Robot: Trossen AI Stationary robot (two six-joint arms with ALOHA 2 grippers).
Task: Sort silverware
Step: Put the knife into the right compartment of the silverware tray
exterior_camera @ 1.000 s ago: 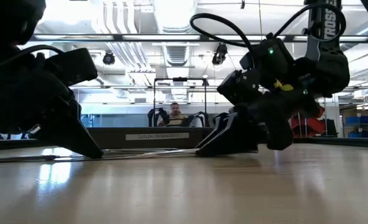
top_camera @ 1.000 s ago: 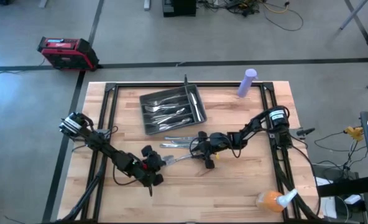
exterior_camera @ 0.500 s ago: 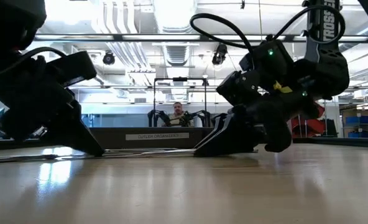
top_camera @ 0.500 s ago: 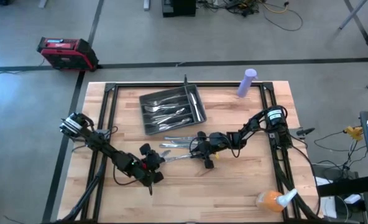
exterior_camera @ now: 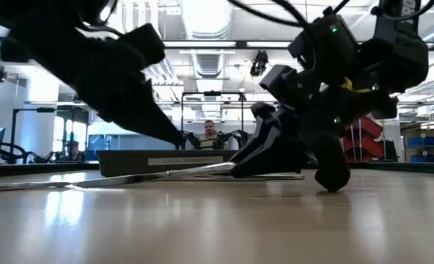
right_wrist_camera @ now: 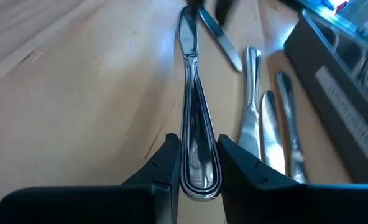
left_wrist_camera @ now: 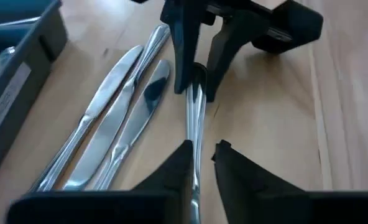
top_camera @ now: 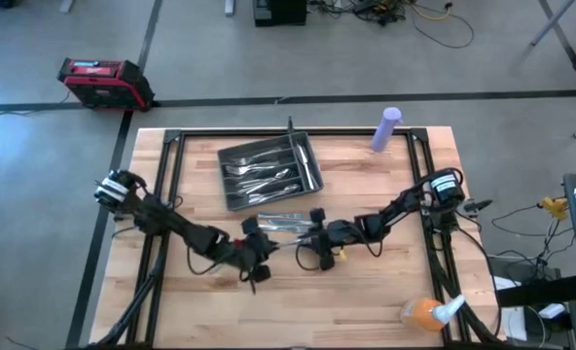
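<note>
A slim silver utensil (top_camera: 286, 244) lies between my two grippers at the table's middle. My right gripper (right_wrist_camera: 196, 155) is shut on it. My left gripper (left_wrist_camera: 201, 152) is open, one finger on each side of the utensil's shaft (left_wrist_camera: 195, 118); I cannot tell if it touches. The dark compartmented tray (top_camera: 228, 185) stands behind them with silverware (top_camera: 264, 173) lying in it. Loose knives (top_camera: 283, 224) lie flat on the wood between the tray and the grippers. My right gripper pinches the utensil's rounded handle end (right_wrist_camera: 199, 177) between its two fingers, one on each long edge, broad face up. The fingers come from the table's right, slanting down, along the utensil. The held end (exterior_camera: 228, 167) is raised; the other end (exterior_camera: 70, 185) rests on the table.
A purple bottle (top_camera: 387, 128) stands at the far right. An orange and white object (top_camera: 424, 313) lies near the front right corner. Black frame rails (top_camera: 166, 175) run along both sides of the table. A person (exterior_camera: 210, 132) sits beyond the table's far edge.
My left gripper has gone toward the table's right edge, up to the right gripper, and its fingers now stand on either side of the utensil. My right gripper has shifted a little toward the near edge and raised the handle end, while the other end stays on the table.
</note>
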